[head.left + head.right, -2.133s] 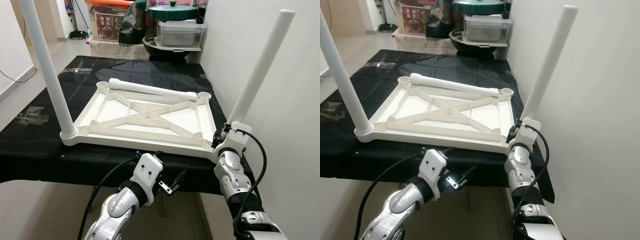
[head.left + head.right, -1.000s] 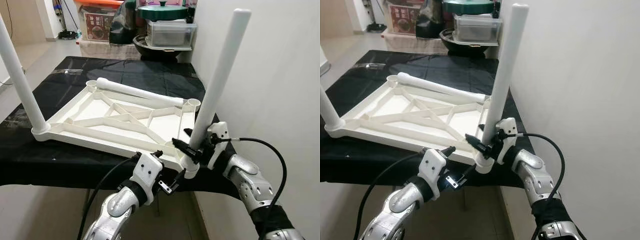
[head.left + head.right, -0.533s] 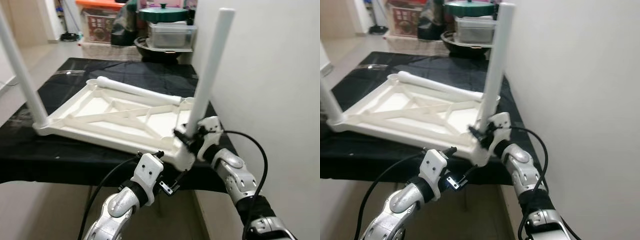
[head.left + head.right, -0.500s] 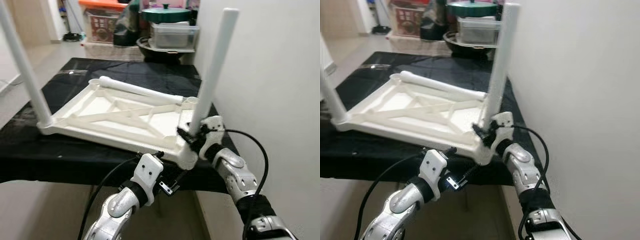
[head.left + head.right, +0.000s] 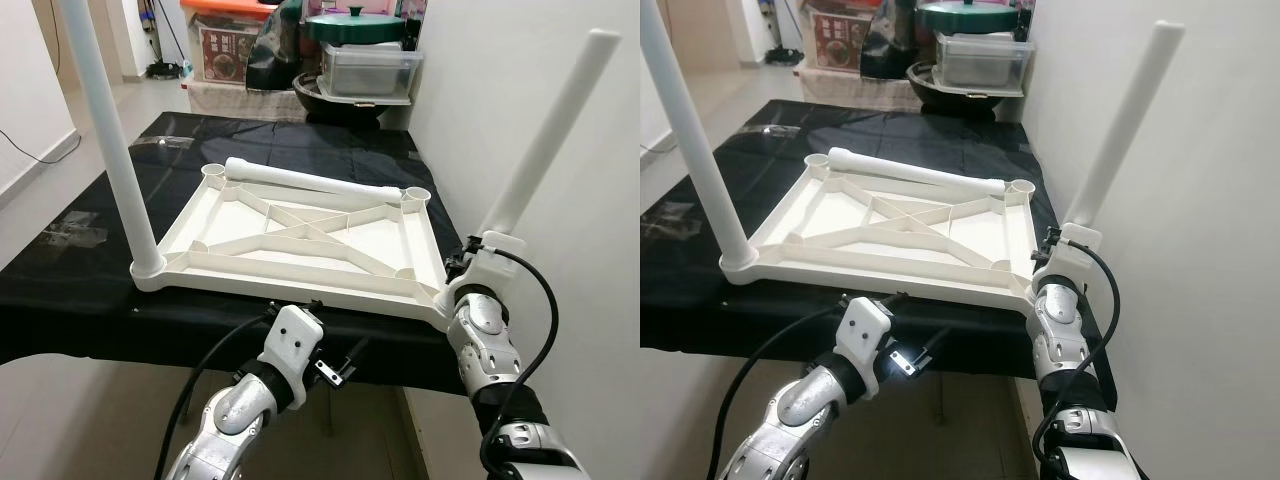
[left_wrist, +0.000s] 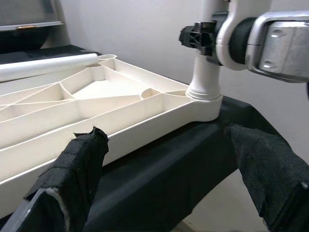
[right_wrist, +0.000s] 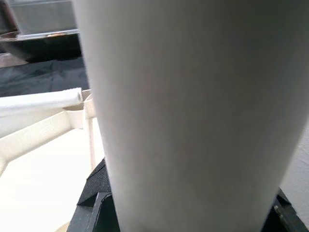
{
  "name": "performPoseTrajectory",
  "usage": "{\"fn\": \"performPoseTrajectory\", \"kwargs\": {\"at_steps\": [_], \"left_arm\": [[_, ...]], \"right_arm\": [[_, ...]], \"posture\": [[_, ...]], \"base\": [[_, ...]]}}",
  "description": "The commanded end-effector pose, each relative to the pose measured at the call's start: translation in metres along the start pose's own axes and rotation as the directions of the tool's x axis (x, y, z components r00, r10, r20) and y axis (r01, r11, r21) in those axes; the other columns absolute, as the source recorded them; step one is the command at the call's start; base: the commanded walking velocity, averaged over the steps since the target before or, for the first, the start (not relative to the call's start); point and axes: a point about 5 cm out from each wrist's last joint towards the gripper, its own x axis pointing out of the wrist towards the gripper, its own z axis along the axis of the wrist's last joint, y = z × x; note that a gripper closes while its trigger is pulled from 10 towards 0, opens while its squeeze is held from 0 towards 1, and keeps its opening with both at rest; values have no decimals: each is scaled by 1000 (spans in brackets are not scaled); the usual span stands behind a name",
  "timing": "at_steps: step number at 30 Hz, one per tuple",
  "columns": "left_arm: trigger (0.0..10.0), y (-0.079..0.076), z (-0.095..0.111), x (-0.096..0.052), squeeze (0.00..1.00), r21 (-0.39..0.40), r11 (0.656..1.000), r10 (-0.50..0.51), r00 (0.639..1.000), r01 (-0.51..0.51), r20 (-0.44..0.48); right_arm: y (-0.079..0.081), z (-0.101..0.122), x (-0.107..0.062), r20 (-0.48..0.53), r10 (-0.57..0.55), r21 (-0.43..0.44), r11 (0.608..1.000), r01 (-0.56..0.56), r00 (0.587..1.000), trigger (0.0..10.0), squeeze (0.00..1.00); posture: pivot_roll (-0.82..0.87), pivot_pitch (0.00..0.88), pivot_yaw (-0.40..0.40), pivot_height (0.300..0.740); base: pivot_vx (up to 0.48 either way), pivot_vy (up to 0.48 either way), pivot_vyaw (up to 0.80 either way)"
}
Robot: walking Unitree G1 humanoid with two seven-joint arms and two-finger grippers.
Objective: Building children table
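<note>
Two legs socketed | right claw (image 5: 462, 268) grips leg (image 5: 545, 140), base hidden | left claw (image 5: 345, 362) agape

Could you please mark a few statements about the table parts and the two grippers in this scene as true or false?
1. The white tabletop lies upside down on the black cloth. True.
2. All four legs stand in their sockets. False: two stand at the near corners, and a loose leg lies along the far edge.
3. The right gripper is at the base of the near right leg. True.
4. The left gripper grips the near left leg. False: it hangs open below the table's front edge, holding nothing.
5. The near right leg stands perfectly upright. False: it leans to the right.
</note>
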Motion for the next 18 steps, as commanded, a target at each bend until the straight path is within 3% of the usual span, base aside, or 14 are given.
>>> {"fn": "performPoseTrajectory", "kwargs": {"at_steps": [1, 2, 3, 8, 9, 10, 11, 14, 15, 16, 17, 18], "left_arm": [[10000, -1, -2, 0, 0, -6, 1000, -6, 1000, 6, -12], [10000, -1, -2, 0, 0, -6, 1000, -6, 1000, 6, -12], [10000, -1, -2, 0, 0, -6, 1000, -6, 1000, 6, -12], [10000, -2, -2, 0, 0, -7, 1000, -6, 1000, 6, -13], [10000, -2, -2, 1, 0, -7, 1000, -7, 1000, 7, -13], [10000, -2, -2, 1, 0, -7, 1000, -7, 1000, 7, -13], [10000, -2, -2, 0, 0, -6, 1000, -7, 1000, 7, -12], [10000, -2, -2, 0, 0, -6, 1000, -6, 1000, 6, -12], [10000, -2, -2, 0, 0, -6, 1000, -6, 1000, 6, -12], [10000, -2, -2, 0, 0, -6, 1000, -6, 1000, 6, -12], [10000, -2, -2, 1, 0, -7, 1000, -8, 1000, 8, -12], [10000, -2, -2, 1, 0, -7, 1000, -8, 1000, 8, -12]], "right_arm": [[-8, -15, -2, -74, -62, 13, 998, 63, 995, 10000, 0], [-8, -15, -2, -74, -62, 13, 998, 63, 995, 10000, 0], [-3, -14, -2, -62, -26, 14, 1000, 27, 998, 10000, 1000], [9, -8, -2, -19, 44, 45, 998, -44, 999, 10000, 1000], [14, 5, -1, 59, 148, 91, 984, -153, 987, 10000, 0], [14, 5, -1, 59, 148, 91, 984, -153, 987, 10000, 0], [14, 18, -1, 137, 235, 94, 964, -249, 962, 10000, 0], [12, 23, 0, 153, 277, 114, 948, -296, 948, 10000, 0], [9, 29, 1, 160, 395, 106, 904, -413, 905, 10000, 0], [9, 29, 1, 160, 395, 106, 904, -413, 905, 10000, 0], [9, 29, -1, 139, 484, 85, 863, -498, 864, 10000, 0], [9, 29, -1, 139, 484, 85, 863, -498, 864, 10000, 0]], "posture": [[175, 0, -99, 740], [175, 0, -99, 740], [175, 0, -99, 740], [176, 0, -102, 740], [178, 0, -103, 740], [178, 0, -103, 740], [178, 0, -103, 740], [176, 0, -103, 740], [176, 0, -103, 740], [176, 0, -103, 740], [169, 0, -99, 740], [169, 0, -99, 740]], "base": [[0, 0, 0], [0, 0, 0], [0, 0, 0], [0, 0, 0], [0, 0, 0], [0, 0, 0], [0, 0, 0], [0, 0, 0], [0, 0, 0], [0, 0, 0], [0, 0, 0], [0, 0, 0]]}}
